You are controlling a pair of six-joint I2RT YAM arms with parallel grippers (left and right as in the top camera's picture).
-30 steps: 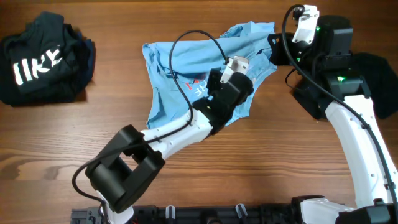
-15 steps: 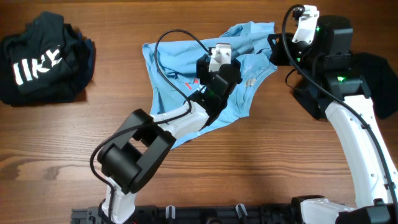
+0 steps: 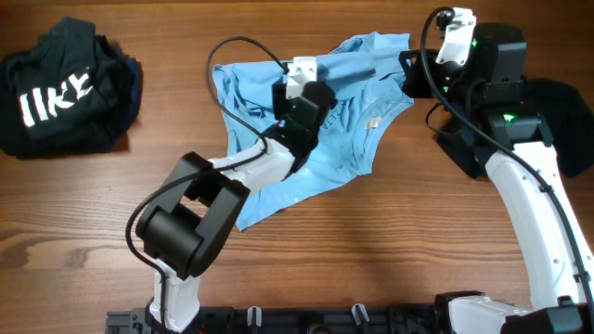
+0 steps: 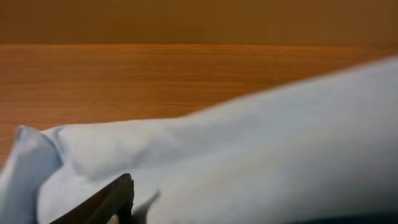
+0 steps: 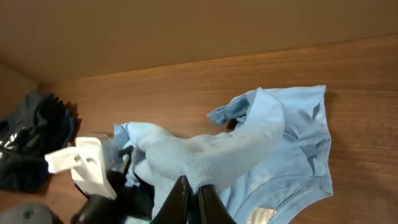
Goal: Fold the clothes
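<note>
Shirt (image 3: 343,121), blue, lies rumpled on the bench (image 3: 418,241); right gripper (image 5: 191,196) pinches a raised fold, likely to tension it; left gripper (image 3: 295,88) sits low over the cloth, part open.

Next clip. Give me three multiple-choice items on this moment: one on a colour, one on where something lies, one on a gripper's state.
1. What colour is the shirt?
A) light blue
B) red
C) white

2. Where does the black garment lie?
A) under the shirt
B) at the overhead view's upper left, apart from the shirt
C) in a gripper

3. How is the right gripper?
A) open, holding nothing
B) shut on the black garment
C) shut on a fold of the shirt

Key:
1 A: the overhead and right wrist views both show pale blue cloth.
2 B: it sits alone near the left edge, with bare wood between it and the shirt.
3 C: the right wrist view shows it pinched shut with shirt cloth bunched at its tip.
</note>
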